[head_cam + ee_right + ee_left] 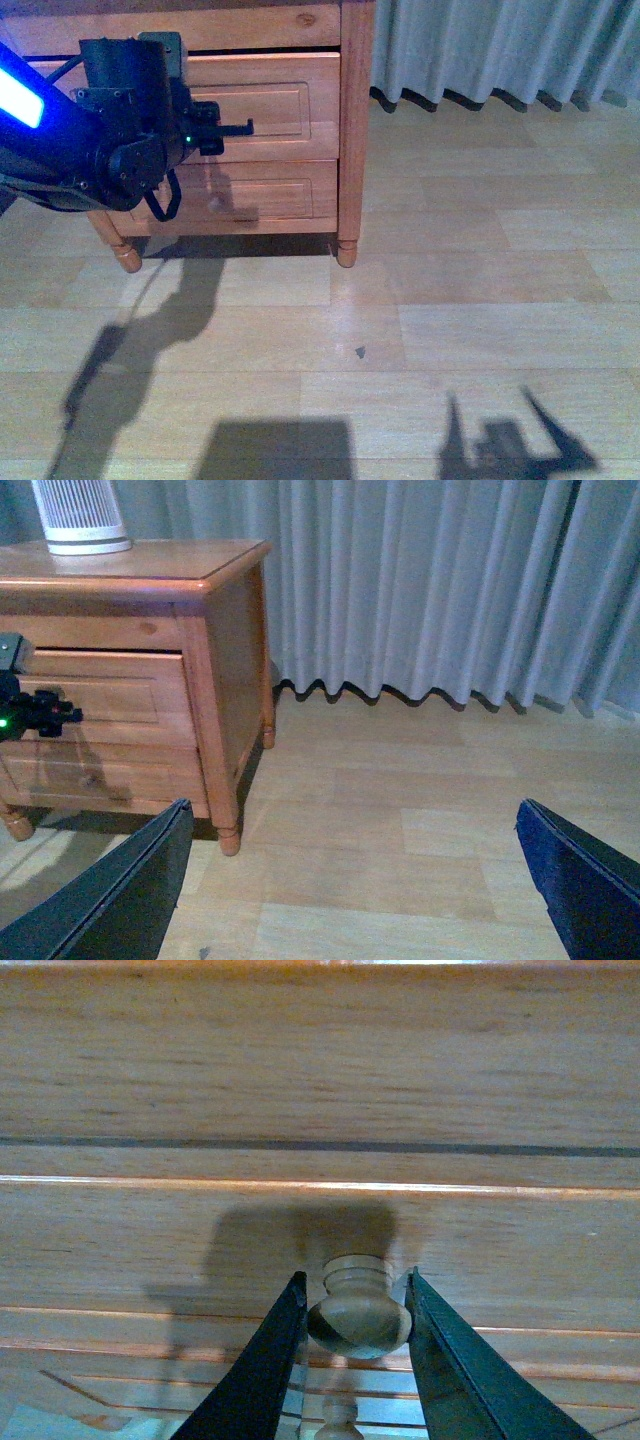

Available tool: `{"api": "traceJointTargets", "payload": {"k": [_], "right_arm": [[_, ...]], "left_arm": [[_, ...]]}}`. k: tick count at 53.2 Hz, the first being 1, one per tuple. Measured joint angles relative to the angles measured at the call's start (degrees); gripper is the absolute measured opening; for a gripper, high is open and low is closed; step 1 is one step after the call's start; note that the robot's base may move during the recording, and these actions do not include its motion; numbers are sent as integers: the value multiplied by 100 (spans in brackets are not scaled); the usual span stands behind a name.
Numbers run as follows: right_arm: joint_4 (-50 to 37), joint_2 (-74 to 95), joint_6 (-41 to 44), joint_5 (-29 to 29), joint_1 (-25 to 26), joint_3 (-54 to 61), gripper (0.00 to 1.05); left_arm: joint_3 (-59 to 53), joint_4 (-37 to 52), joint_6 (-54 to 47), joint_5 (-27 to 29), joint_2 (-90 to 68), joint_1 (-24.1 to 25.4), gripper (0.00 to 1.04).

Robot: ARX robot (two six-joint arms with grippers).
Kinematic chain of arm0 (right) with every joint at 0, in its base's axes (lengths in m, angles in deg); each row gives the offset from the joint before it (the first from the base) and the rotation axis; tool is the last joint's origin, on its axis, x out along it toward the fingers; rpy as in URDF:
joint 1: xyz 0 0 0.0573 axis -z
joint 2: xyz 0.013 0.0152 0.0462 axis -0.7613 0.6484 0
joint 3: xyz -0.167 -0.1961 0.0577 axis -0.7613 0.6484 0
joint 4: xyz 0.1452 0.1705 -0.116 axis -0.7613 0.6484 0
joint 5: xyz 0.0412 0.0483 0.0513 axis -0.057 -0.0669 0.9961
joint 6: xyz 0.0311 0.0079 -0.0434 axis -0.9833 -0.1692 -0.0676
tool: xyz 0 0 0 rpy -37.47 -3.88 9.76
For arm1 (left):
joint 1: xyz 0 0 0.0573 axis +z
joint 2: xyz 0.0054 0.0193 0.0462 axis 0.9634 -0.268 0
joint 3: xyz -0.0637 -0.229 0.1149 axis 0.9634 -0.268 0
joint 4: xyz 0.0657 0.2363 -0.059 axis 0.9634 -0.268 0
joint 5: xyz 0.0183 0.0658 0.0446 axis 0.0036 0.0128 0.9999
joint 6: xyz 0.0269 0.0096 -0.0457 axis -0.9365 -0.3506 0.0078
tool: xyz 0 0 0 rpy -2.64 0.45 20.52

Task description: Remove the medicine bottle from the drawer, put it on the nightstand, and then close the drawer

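The nightstand stands at the far left, and its top shows in the right wrist view. The upper drawer sits in it with a thin dark gap under the top. My left gripper is shut on the drawer's round wooden knob, with one finger on each side. In the front view the left gripper covers the knob. My right gripper is open and empty above the floor, away from the nightstand. The medicine bottle is not in view.
A tall white ribbed appliance stands on the nightstand top. The shallower lower drawer is below, and its knob shows in the left wrist view. Grey curtains hang at the back right. Pale wood floor spreads in front.
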Motion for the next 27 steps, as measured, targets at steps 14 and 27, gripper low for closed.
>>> {"api": "traceJointTargets", "payload": {"k": [14,27], "right_arm": [[0,0,0,0,0,0,98],[0,0,0,0,0,0,98]], "left_arm": [[-1528,892,26,-111,610,-15,25],[-3860,2312,173,-271,1408,-70,25]]}}
